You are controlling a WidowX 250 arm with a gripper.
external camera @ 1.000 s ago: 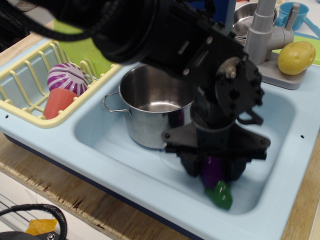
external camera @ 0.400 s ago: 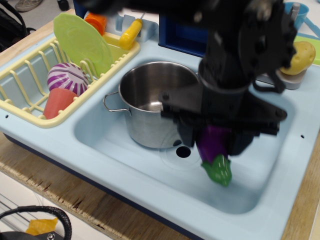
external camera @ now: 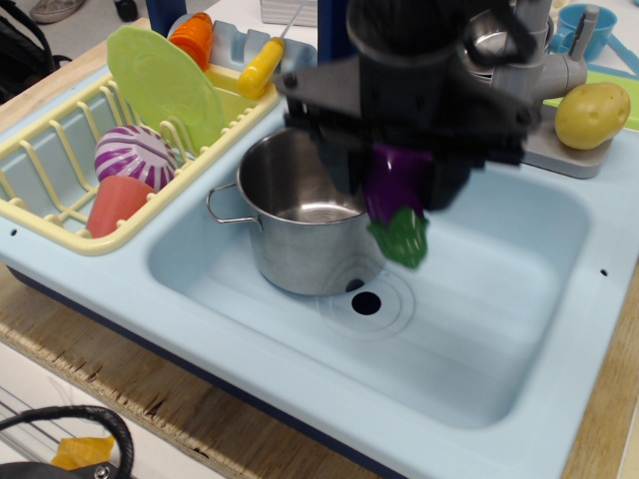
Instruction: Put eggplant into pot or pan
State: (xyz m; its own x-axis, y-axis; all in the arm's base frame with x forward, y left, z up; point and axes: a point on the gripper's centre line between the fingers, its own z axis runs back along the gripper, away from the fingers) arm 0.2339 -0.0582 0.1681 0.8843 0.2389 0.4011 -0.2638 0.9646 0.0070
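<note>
The purple eggplant (external camera: 395,188) with its green cap (external camera: 401,238) pointing down hangs in my gripper (external camera: 395,180), which is shut on it. It is lifted well above the sink floor, at the right rim of the shiny steel pot (external camera: 300,215). The pot stands in the left part of the light blue sink (external camera: 479,329), empty, with one loop handle toward the left.
A yellow dish rack (external camera: 60,170) at left holds a purple-and-white striped ball (external camera: 133,155), an orange cup (external camera: 117,204) and a green plate (external camera: 165,85). A grey faucet (external camera: 534,60) and a yellow potato (external camera: 591,114) sit at back right. The sink drain (external camera: 366,302) is uncovered.
My gripper has lifted the eggplant off the sink floor and carried it up and left, from the sink's front right to the pot's right rim.
</note>
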